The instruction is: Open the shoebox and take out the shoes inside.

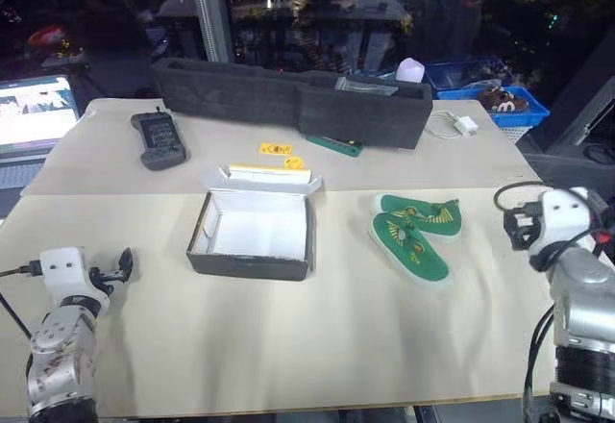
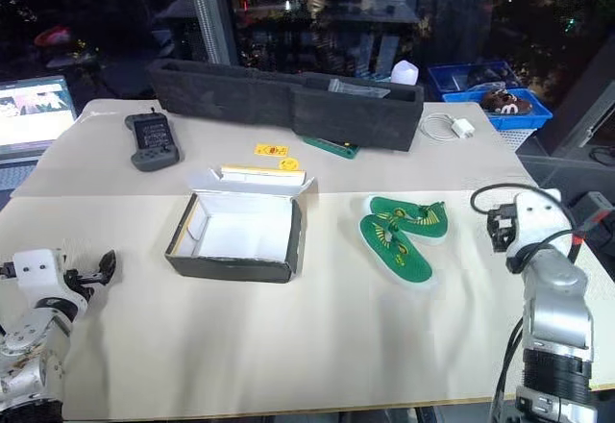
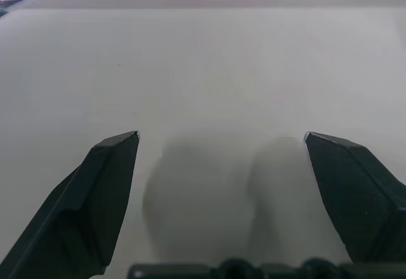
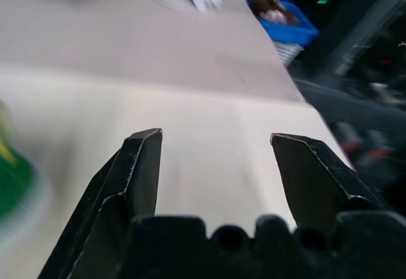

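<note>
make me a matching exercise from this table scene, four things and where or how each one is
Things:
1. shoebox
2. shoes
3. black foam tray
4. handheld device

States or places:
a. soles down on the table, right of the box
b. lying flat near the laptop side
c. lid open, white inside with nothing in it
d. long, along the far edge of the table

Pairs: 1-c, 2-a, 3-d, 4-b

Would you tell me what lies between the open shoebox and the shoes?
Nothing: bare table separates the shoebox from the shoes, seen in both eye views.
</note>
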Motion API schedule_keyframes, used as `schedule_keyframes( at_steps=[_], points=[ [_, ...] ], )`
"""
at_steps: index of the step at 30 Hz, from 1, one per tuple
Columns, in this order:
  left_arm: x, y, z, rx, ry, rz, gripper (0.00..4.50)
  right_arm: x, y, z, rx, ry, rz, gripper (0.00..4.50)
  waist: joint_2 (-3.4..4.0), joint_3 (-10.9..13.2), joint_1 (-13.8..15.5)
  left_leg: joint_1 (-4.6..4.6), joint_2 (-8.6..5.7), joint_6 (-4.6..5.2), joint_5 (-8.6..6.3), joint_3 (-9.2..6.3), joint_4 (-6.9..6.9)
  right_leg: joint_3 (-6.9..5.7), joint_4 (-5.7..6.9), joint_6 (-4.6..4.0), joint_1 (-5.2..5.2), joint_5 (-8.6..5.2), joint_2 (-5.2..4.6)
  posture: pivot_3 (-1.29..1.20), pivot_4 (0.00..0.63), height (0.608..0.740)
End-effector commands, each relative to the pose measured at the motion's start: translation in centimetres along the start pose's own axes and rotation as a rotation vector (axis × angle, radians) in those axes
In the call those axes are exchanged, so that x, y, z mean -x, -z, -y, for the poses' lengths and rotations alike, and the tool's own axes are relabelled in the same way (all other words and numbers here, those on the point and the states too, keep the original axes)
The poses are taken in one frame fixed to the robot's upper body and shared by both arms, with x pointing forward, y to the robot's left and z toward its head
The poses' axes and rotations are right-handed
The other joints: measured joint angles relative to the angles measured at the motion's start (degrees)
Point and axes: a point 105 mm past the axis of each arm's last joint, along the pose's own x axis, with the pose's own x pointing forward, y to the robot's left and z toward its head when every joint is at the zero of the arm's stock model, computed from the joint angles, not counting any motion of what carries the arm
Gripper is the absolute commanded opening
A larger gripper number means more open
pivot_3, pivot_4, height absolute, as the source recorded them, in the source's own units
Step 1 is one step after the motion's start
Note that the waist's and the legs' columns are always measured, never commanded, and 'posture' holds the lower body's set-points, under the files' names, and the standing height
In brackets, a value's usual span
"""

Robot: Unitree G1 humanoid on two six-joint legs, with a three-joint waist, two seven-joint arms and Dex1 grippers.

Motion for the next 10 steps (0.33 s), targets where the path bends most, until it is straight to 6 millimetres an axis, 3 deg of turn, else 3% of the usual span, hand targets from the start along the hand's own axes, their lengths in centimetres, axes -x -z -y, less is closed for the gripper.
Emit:
schedule_keyframes(
  at_steps=[1,4,10],
  points=[
    [-0.2,0.2,-0.7,0.015,-0.038,0.035,4.5,0.0,0.0,0.9,0.048,0.045,0.043,3.3,0.02,-0.01,-0.33,0.04,0.01,0.0,0.0,-0.01,0.0,0.0,0.01,0.0,0.03,0.0,0.02,0.0,0.15,0.738],
    [-0.5,0.6,-0.4,-0.001,-0.027,0.033,4.5,-0.1,1.4,1.0,0.042,0.044,0.003,3.3,0.07,-0.04,-0.79,0.27,0.01,-0.04,-0.02,-0.01,0.0,0.01,0.03,-0.01,0.2,0.0,0.01,0.0,0.15,0.738],
    [-1.1,0.4,0.1,-0.001,-0.037,0.066,4.5,-0.3,1.8,1.1,0.044,0.044,-0.013,3.3,0.34,-0.19,-0.93,0.43,0.02,-0.32,-0.2,-0.02,0.0,0.02,0.03,-0.01,0.3,0.0,0.0,0.0,0.15,0.738]
  ],
)
